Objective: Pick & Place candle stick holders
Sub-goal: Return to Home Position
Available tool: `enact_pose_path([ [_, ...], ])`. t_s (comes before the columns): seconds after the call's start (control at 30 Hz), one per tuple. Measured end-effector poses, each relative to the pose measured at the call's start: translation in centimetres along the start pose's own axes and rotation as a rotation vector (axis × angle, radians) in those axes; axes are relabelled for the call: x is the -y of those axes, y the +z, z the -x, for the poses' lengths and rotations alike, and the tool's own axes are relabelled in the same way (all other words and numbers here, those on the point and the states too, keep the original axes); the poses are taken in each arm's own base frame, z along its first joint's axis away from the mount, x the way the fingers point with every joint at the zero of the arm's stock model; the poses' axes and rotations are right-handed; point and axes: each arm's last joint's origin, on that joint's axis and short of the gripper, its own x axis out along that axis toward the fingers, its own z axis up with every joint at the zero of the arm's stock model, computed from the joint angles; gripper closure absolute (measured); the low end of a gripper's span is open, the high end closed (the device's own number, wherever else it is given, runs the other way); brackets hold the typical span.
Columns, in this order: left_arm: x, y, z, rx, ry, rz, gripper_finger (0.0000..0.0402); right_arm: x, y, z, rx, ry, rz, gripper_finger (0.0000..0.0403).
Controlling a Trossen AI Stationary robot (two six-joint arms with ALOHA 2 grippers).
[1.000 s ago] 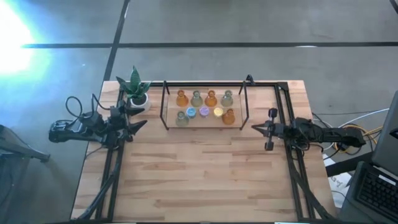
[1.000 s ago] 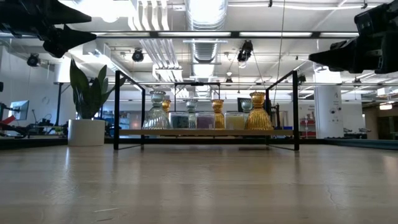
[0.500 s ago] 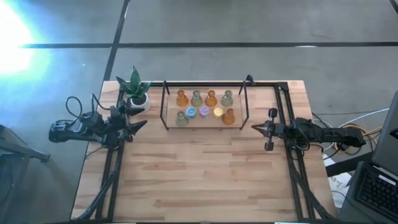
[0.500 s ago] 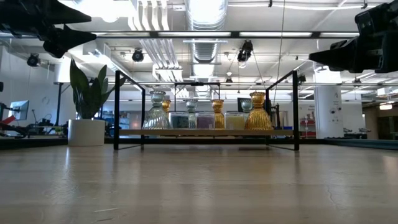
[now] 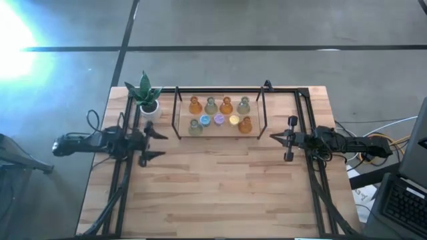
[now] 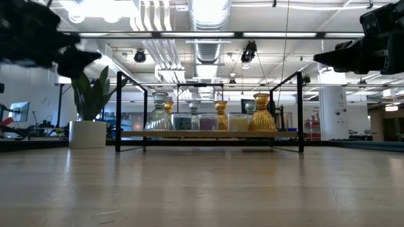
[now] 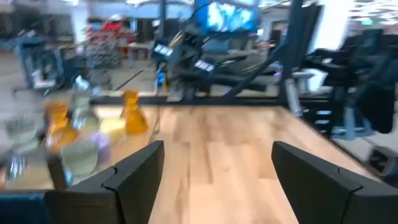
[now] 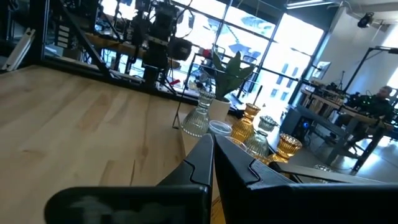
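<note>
Several candle stick holders (image 5: 219, 115), amber, olive-green, blue, purple and yellow, stand in two rows on a small wooden board inside a black wire frame (image 5: 176, 113) at the table's far middle. The low view shows them (image 6: 221, 116) upright, with a tall amber one (image 6: 262, 113) at the right. My left gripper (image 5: 160, 144) hovers open and level at the table's left, short of the frame, with nothing between its fingers (image 7: 134, 171). My right gripper (image 5: 272, 137) hovers shut at the right of the frame, pointing toward the table's middle, its tips (image 8: 211, 142) together.
A green plant in a white pot (image 5: 148, 105) stands at the far left, beside the frame and just beyond my left gripper. Black rails (image 5: 123, 180) run along both table sides. Bare wood (image 5: 220, 187) spreads from the frame to the near edge.
My left gripper has sunk a little and swung away from the plant toward the table's near edge, its two fingers still side by side, level. It has stayed open. The candle stick holders have not moved.
</note>
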Motion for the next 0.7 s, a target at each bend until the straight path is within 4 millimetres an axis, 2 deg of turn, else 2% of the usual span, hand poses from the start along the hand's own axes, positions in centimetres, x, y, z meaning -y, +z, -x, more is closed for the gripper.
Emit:
enact_pose_path([
  [0.07, -0.3, -1.1, -0.4, 0.028, 0.032, 0.029, 0.0101, 0.0, 0.0, 0.0, 0.0, 0.0, 0.0, 0.0394],
  [0.27, -1.1, -1.0, -0.3, 0.047, 0.128, 0.071, 0.0101, 0.0, 0.0, 0.0, 0.0, -0.001, 0.0, 0.0394],
  [0.7, -1.2, -1.0, -0.3, 0.046, 0.138, 0.072, 0.0101, 0.0, 0.0, 0.0, 0.002, -0.001, 0.0, 0.0394],
])
